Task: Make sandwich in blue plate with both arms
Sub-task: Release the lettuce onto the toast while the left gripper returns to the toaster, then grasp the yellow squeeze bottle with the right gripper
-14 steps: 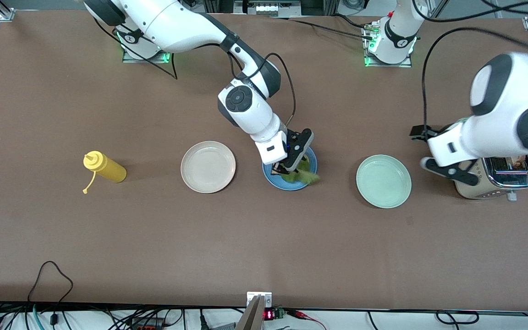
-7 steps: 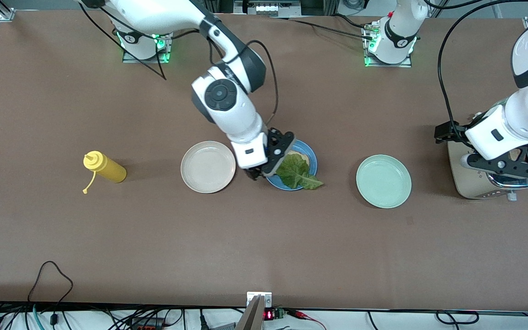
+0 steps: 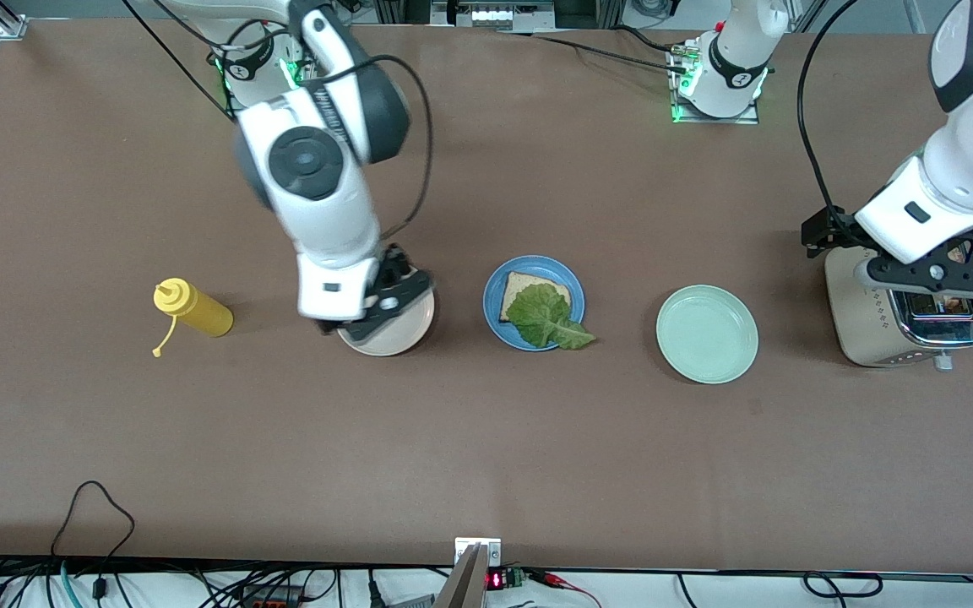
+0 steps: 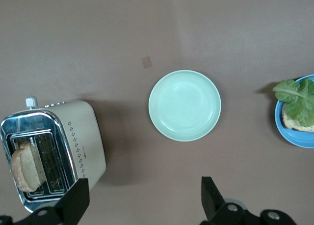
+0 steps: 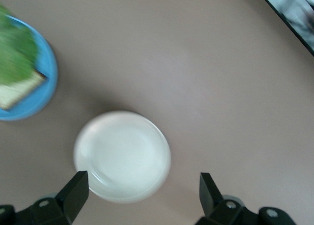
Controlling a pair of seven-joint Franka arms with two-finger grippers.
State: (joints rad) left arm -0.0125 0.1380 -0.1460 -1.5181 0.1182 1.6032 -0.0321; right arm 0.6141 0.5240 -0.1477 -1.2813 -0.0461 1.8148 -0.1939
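The blue plate [image 3: 491,297] lies mid-table with one toasted bread slice [image 3: 524,285] on it. A green lettuce leaf [image 3: 547,317] rests on that slice and hangs over the plate's rim. My right gripper [image 3: 381,306] hovers open and empty over the cream-white plate [image 3: 406,333], beside the blue plate. My left gripper [image 3: 930,274] hangs open and empty over the toaster [image 3: 871,333] at the left arm's end of the table. Another bread slice [image 4: 24,168] stands in a toaster slot. In the wrist views, both the left gripper [image 4: 143,195] and the right gripper [image 5: 142,185] have their jaws wide apart.
A pale mint-green plate [image 3: 706,333] lies between the blue plate and the toaster. A yellow squeeze bottle [image 3: 195,311] lies on its side toward the right arm's end. Cables run along the table edge nearest the camera.
The right gripper opened, left the lettuce on the bread, and swung from the blue plate to over the cream plate. The left arm shifted and rose over the toaster.
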